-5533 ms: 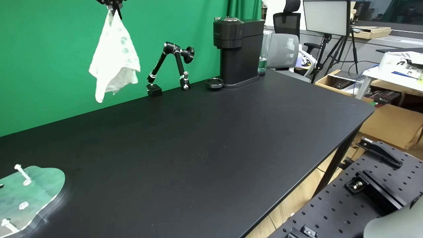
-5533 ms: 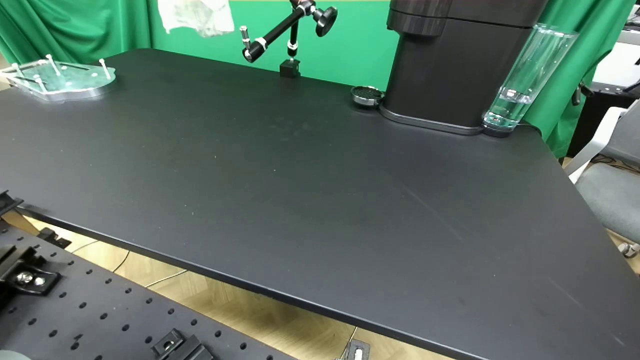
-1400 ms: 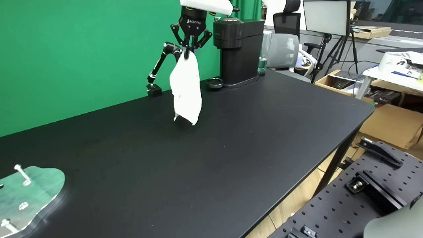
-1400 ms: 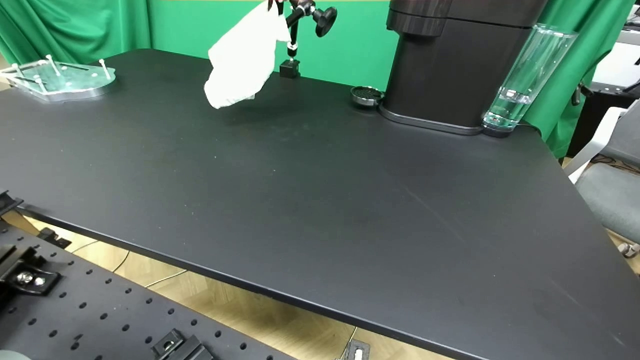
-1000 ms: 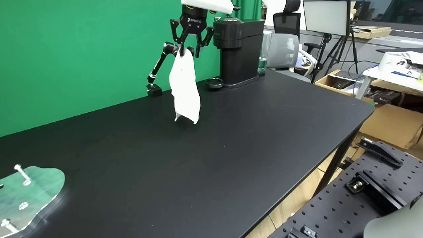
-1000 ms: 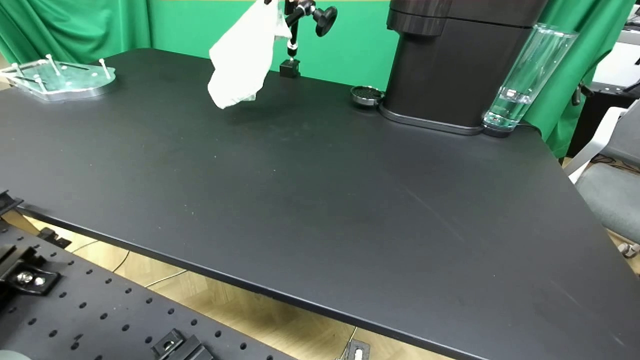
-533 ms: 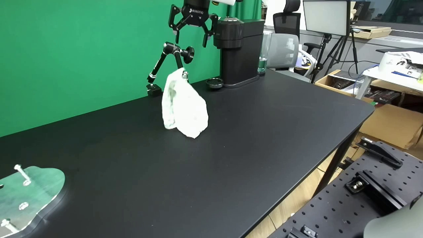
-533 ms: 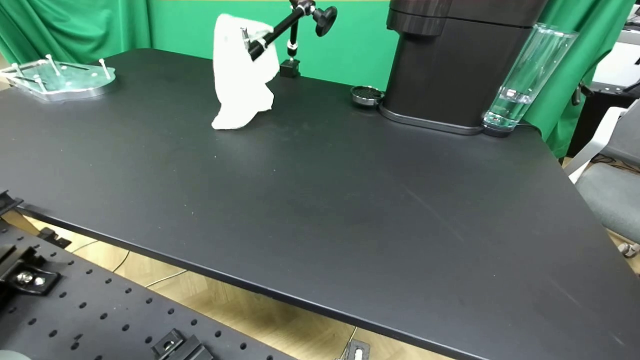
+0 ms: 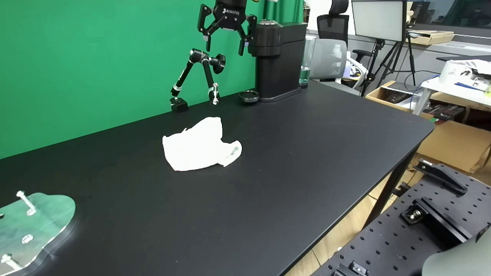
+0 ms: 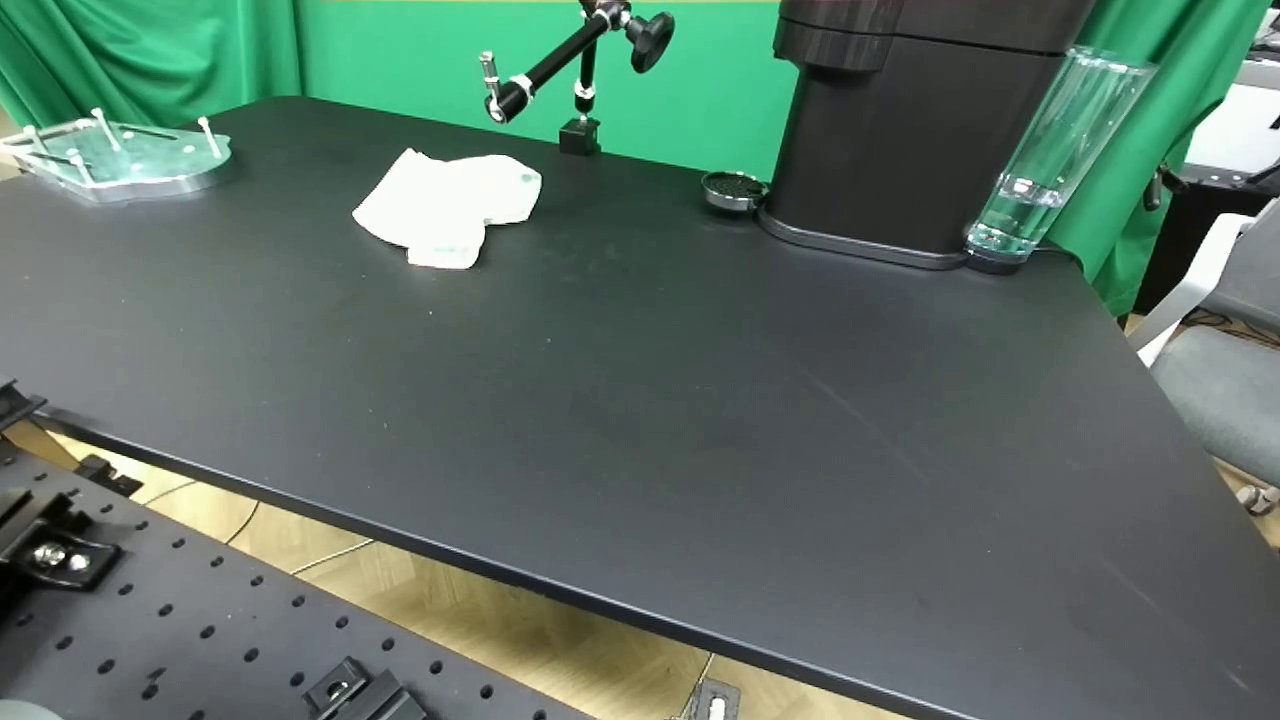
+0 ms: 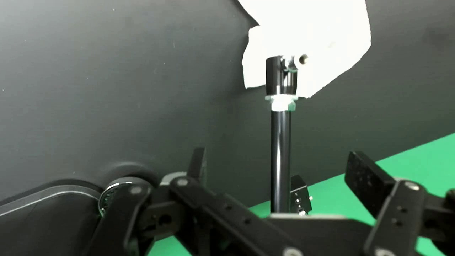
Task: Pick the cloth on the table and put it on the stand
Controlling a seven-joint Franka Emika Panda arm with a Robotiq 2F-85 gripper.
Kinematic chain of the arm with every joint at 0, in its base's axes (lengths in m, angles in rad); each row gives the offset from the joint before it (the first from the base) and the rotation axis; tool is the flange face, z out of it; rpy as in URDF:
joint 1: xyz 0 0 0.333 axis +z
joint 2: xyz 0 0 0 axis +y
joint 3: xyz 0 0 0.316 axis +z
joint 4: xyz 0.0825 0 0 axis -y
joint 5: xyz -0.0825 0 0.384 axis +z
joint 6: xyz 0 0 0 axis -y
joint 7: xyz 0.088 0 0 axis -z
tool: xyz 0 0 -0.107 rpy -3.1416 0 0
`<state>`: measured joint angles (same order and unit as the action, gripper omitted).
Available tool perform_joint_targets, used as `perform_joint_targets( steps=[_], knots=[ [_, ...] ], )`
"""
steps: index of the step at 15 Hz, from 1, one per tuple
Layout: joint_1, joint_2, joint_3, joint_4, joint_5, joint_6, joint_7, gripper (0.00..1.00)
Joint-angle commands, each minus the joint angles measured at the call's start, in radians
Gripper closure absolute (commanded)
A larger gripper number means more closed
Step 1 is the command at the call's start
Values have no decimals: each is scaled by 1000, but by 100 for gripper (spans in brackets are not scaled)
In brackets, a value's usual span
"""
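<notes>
Wrist view looks past the gripper (image 11: 279,161), its jaws spread wide, and in the space between them runs the black rod of the stand (image 11: 280,142). By line of sight, the rod's silver-fitted tip overlaps the white cloth (image 11: 327,32), which runs off the upper edge. In both exterior views the cloth lies crumpled on the counter (image 10: 640,400), near the stand but apart from it, with pale green marks showing on one corner. The stand, a jointed arm, rises from a small block at the counter's back edge, bends at a knobbed elbow and slopes down to its free end.

In an exterior view the gripper hangs above the stand, pointing down, well apart from the cloth; one of its jaws crosses the outline of a black coffee machine (image 9: 282,65). A clear water tank (image 10: 1065,130), partly filled, stands beside that machine, and a small round dish (image 10: 735,190) with a metal rim sits just beside its base. At one end of the counter lies a transparent plate (image 10: 155,160) with white pegs standing on it, and a green curtain (image 10: 150,50) hangs behind. A black perforated board (image 9: 383,245) runs along another side of the counter, and past the coffee machine stand a grey chair (image 10: 1230,390) and a monitor (image 9: 378,23)
</notes>
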<state>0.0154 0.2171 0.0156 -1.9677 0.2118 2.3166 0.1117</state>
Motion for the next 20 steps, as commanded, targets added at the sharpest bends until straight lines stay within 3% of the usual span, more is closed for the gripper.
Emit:
perform_joint_targets(
  steps=[1,5,6,18,20],
  knots=[
    [13,-56,14,-84,-36,-44,-39,0],
    [55,-86,42,-129,-129,-113,-51,0],
    [41,-39,35,-93,-101,-88,-48,0],
    [41,-36,38,-98,-103,-87,-49,0],
    [64,-19,42,-105,-190,-70,-61,0]
  ],
)
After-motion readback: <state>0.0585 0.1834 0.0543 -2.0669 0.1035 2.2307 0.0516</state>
